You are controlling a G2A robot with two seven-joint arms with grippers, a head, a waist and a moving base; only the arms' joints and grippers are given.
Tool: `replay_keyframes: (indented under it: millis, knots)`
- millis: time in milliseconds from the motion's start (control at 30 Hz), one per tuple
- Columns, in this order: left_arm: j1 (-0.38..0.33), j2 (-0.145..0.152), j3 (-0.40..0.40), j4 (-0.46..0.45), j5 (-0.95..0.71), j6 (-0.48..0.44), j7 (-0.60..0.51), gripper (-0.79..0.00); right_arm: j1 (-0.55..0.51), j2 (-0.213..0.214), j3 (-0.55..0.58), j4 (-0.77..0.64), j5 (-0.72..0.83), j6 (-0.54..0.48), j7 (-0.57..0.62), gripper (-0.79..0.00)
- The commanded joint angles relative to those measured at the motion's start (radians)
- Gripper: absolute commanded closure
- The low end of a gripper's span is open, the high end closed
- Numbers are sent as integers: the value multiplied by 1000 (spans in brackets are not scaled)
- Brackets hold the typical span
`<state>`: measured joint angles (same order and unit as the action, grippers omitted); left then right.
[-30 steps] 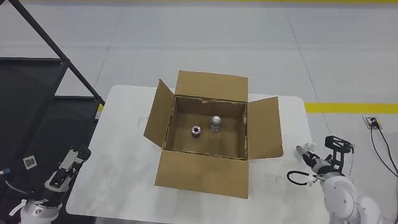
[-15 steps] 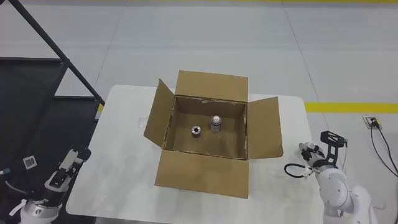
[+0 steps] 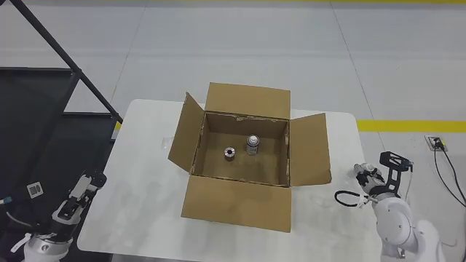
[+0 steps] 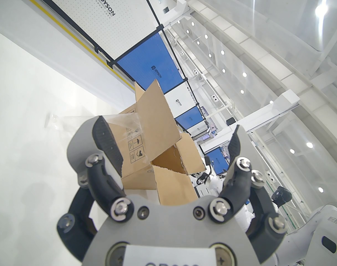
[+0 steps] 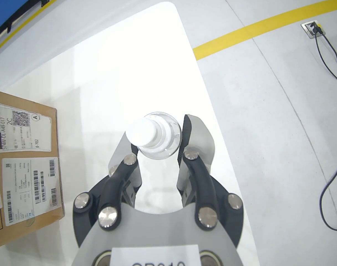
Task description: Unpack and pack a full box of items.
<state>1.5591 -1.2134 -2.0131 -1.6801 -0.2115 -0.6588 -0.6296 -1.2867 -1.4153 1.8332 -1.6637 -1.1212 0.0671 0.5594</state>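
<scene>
An open cardboard box stands mid-table with all flaps out. Inside it are a small round metal part and an upright can. My right gripper is by the table's right edge, right of the box. In the right wrist view that gripper is shut on a clear bottle with a white cap, which is upright over the white table. My left gripper is open and holds nothing, low at the table's near left corner, facing the box.
The box's right flap lies flat towards the right gripper. A labelled box flap is beside the bottle. The table's right edge runs close by, with floor and a cable beyond.
The right arm has shifted slightly right, towards the table's edge, and its wrist has turned a little. The left arm and the box's contents have not moved.
</scene>
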Motion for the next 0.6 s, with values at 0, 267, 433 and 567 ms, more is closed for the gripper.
replay_keyframes:
  millis: [0,267,433,567]
  knots:
    - [0,0,0,0,0,0,0,-785,-33,-1,1,-76,18,6,-32,0]
    - [0,0,0,0,0,0,0,-785,-241,-14,-72,-527,63,0,-226,0]
    - [0,0,0,0,0,0,0,-785,-308,-13,-217,-686,10,-95,-233,0]
    - [0,0,0,0,0,0,0,-785,-240,-7,-368,-665,-61,-162,-75,0]
